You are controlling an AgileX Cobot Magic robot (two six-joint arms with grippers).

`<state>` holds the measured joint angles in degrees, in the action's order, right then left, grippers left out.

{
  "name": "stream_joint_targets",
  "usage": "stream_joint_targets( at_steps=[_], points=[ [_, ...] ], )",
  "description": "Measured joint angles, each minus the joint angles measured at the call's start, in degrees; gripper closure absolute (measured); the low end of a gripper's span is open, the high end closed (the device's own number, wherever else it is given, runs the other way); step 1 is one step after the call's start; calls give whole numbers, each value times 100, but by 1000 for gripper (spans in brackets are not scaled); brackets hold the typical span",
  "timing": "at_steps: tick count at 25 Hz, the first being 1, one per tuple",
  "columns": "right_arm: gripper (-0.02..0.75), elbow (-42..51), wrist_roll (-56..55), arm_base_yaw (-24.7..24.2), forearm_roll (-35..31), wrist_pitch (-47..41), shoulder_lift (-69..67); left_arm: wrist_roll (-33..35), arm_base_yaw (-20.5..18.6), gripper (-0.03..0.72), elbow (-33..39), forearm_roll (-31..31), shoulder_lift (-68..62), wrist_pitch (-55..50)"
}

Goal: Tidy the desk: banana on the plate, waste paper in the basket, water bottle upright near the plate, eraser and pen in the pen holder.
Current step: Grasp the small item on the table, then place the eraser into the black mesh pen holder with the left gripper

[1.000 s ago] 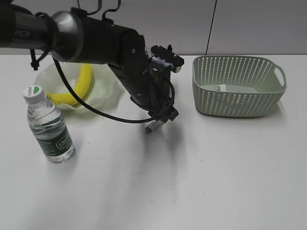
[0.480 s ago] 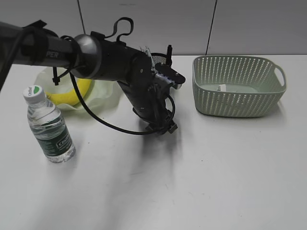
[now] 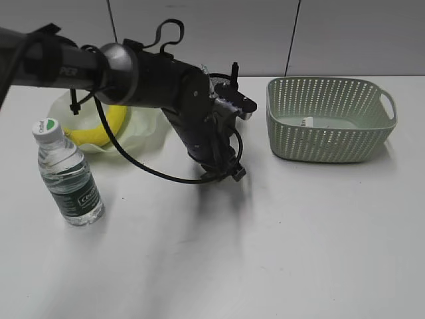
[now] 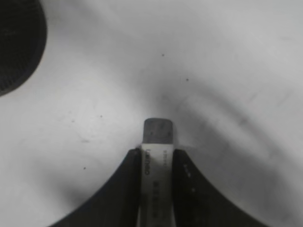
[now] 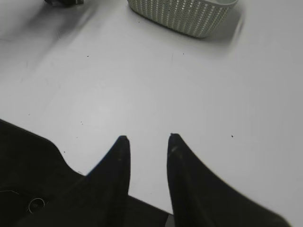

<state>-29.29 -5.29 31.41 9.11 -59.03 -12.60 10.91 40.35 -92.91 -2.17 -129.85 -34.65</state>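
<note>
Left gripper: black fingers clamped on a white-sleeved eraser with a dark grey tip. Desk: plain white, faint dark specks. Left of the gripper: bright yellow banana on translucent pale-green plate; clear water bottle, dark green label, white-and-green cap. Right of it: sage-green perforated basket. Right gripper: black.

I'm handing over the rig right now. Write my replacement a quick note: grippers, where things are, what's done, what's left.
Left gripper: closed on the eraser, low over the desk.
Right gripper: open, empty.
Done: banana on the plate; water bottle upright beside it; a scrap of paper in the basket.
Left: eraser into the pen holder. Pen tops visible behind the left arm.
</note>
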Motion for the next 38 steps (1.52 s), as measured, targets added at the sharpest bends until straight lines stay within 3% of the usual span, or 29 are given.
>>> stream_joint_targets(
  at_steps=[5, 11, 18, 23, 25, 30, 34, 38],
  points=[
    [505, 0, 0, 0, 0, 0, 0, 0, 0, 545, 29, -82, 659, 150],
    [505, 0, 0, 0, 0, 0, 0, -23, -159, 545, 29, -117, 1296, 1425],
    [505, 0, 0, 0, 0, 0, 0, -89, -678, 545, 29, -556, 972, 2630],
    [506, 0, 0, 0, 5, 0, 0, -107, -761, 545, 35, -903, 668, 2916],
    [506, 0, 2, 0, 5, 0, 0, -107, -761, 515, 35, -942, 620, 2945],
    [506, 0, 2, 0, 5, 0, 0, -111, -761, 319, 35, -954, 623, 3020],
    [506, 0, 2, 0, 5, 0, 0, -111, -761, 292, 42, -849, 921, 2656],
    [506, 0, 2, 0, 5, 0, 0, -111, -761, 289, 42, -628, 1774, 1531]
  ],
)
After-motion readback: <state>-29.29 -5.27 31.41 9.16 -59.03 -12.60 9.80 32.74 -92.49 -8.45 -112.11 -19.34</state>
